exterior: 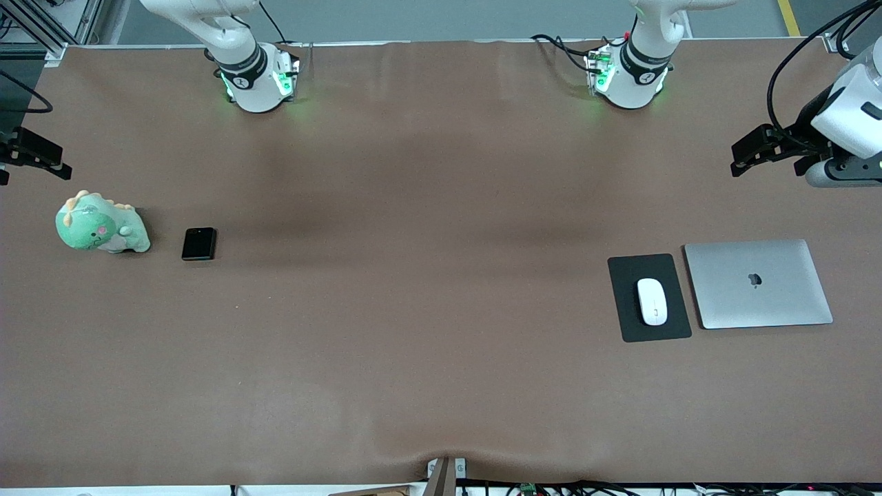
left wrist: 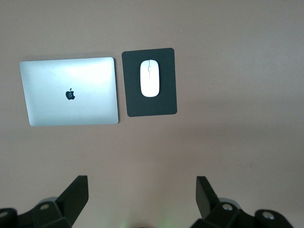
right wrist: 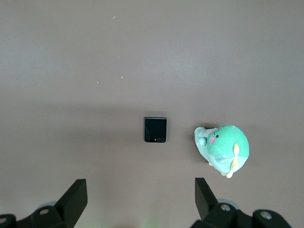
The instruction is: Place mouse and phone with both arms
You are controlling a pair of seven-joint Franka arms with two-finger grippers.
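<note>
The white mouse (exterior: 652, 301) (left wrist: 150, 78) lies on a black pad (exterior: 630, 324) (left wrist: 164, 104) toward the left arm's end of the table. The black phone (exterior: 199, 244) (right wrist: 156, 129) lies flat on the brown cover toward the right arm's end. My left gripper (exterior: 747, 155) (left wrist: 141, 190) hangs open high over bare table at its own end, nothing between its fingers (left wrist: 76, 192). My right gripper (exterior: 34, 157) (right wrist: 141, 192) hangs open over bare table at its own end, holding nothing. Neither gripper touches anything.
A shut silver laptop (exterior: 758, 284) (left wrist: 70, 91) lies beside the black pad, close to its edge. A green plush dinosaur (exterior: 101, 225) (right wrist: 223, 148) sits beside the phone, closer to the table's end. Brown cover (exterior: 427, 275) spans the wide middle between the two groups.
</note>
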